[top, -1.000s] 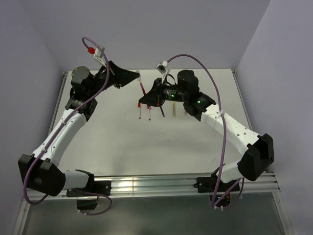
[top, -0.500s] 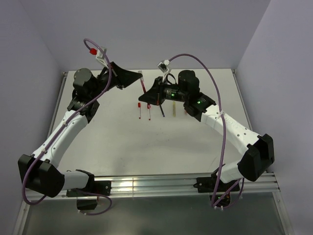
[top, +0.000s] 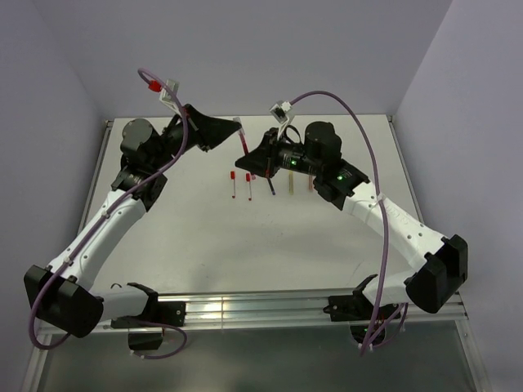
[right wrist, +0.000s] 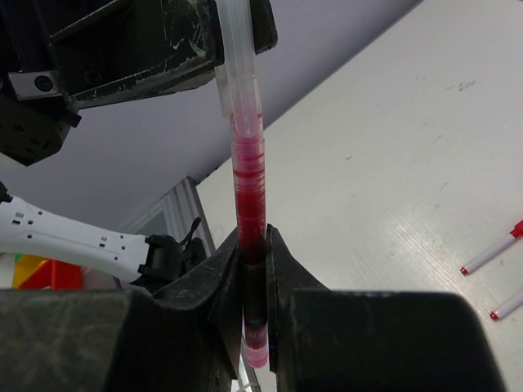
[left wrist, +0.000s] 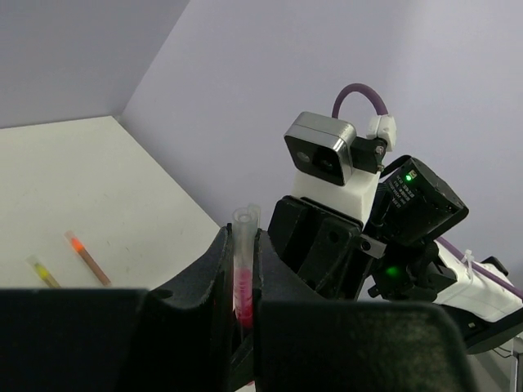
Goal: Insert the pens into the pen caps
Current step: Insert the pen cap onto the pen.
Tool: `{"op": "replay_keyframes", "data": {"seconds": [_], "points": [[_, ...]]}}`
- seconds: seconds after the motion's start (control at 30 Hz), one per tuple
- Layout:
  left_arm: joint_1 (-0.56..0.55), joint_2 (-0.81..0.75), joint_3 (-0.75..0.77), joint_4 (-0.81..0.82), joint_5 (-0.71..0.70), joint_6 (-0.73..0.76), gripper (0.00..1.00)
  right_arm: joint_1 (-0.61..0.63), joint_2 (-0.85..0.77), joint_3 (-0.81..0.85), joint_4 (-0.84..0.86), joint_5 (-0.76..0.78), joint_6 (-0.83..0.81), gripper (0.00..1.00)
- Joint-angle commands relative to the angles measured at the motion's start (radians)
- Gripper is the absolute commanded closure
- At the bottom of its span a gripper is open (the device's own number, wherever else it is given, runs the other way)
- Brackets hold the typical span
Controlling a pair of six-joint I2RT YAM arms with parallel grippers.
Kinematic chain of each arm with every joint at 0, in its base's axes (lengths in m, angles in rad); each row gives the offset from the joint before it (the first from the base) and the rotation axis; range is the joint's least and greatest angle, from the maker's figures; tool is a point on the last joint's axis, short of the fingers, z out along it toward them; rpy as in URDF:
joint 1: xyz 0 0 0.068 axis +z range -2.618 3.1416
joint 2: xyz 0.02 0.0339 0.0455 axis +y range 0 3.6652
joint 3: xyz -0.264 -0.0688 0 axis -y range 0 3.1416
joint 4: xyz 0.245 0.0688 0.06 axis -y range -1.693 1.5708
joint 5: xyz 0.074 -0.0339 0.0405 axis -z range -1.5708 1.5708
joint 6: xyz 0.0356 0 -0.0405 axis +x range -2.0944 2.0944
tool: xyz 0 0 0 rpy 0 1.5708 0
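Black fingers of the left gripper (top: 234,127) are clamped on the clear upper end of a slim translucent pen with a red core (top: 243,144), which hangs in mid-air over the far part of the white table (top: 204,237). Just right of it, the right gripper (top: 245,162) pinches the same pen's darker lower end. On the table beneath lie a pale red-ended pen (top: 233,186), a second pale red-ended pen (top: 249,186), a black pen (top: 270,186), an olive-yellow pen (top: 290,183) and an orange-tipped pen (left wrist: 86,256).
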Motion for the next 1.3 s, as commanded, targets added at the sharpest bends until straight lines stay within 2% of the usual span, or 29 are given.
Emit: {"op": "replay_keyframes", "data": {"seconds": [0.0,0.2,0.47,0.87,1.27], "points": [[-0.058,-0.031,0.016,-0.065,0.164,0.043,1.0,-0.026,-0.038,0.02,0.152,0.145,-0.025,1.0],[-0.09,-0.013,0.05,-0.148,0.193,0.111,1.0,-0.024,-0.054,0.033,0.158,0.116,-0.059,1.0],[-0.113,0.015,0.097,-0.247,0.233,0.181,1.0,-0.024,-0.069,0.05,0.127,0.165,-0.102,1.0],[-0.182,0.047,0.157,-0.494,0.126,0.316,1.0,-0.023,-0.087,0.102,0.075,0.328,-0.183,1.0],[-0.202,0.11,0.222,-0.635,0.037,0.333,1.0,-0.02,-0.104,0.143,0.056,0.429,-0.246,1.0]]}}
